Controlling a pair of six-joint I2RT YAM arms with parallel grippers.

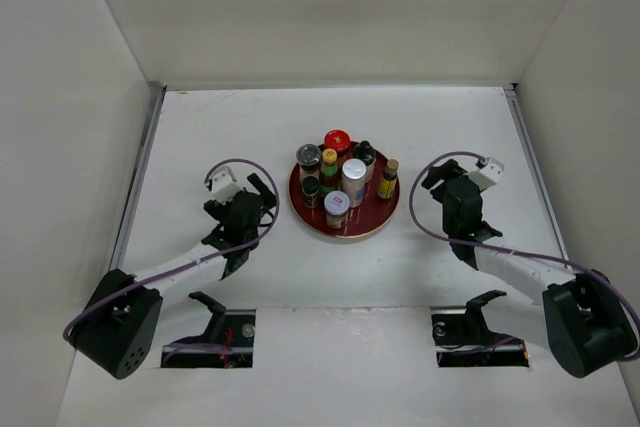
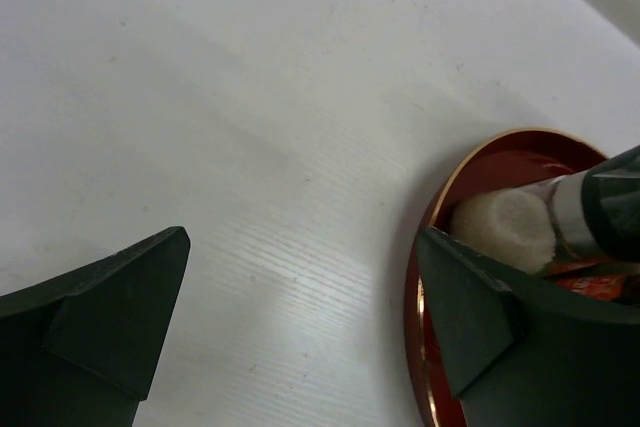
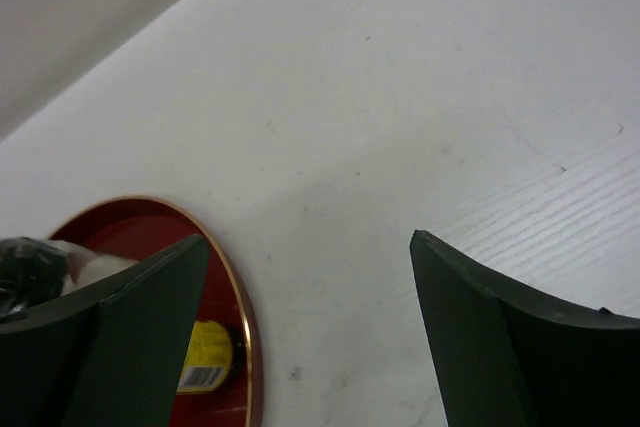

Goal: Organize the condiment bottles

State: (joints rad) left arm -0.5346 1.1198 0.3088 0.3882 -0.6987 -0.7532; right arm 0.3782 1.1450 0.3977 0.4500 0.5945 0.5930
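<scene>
Several condiment bottles stand packed upright on a round red tray point(image 1: 372, 217) at the table's middle. Among them are a red-capped jar point(image 1: 337, 139), a tall white-capped jar point(image 1: 353, 180) and a yellow-labelled bottle point(image 1: 389, 178) at the tray's right rim. My left gripper point(image 1: 263, 194) point(image 2: 305, 277) hangs open just left of the tray, over bare table. Its right finger point(image 2: 470, 317) overlaps the tray point(image 2: 480, 162) and a dark-capped jar point(image 2: 505, 229). My right gripper point(image 3: 310, 267) point(image 1: 432, 179) is open just right of the tray point(image 3: 235, 287), apart from the yellow-labelled bottle point(image 3: 205, 357).
White walls close in the table at the back and on both sides. Two dark cut-outs with fittings point(image 1: 210, 332) point(image 1: 478, 332) sit near the front edge by the arm bases. Bare white tabletop surrounds the tray.
</scene>
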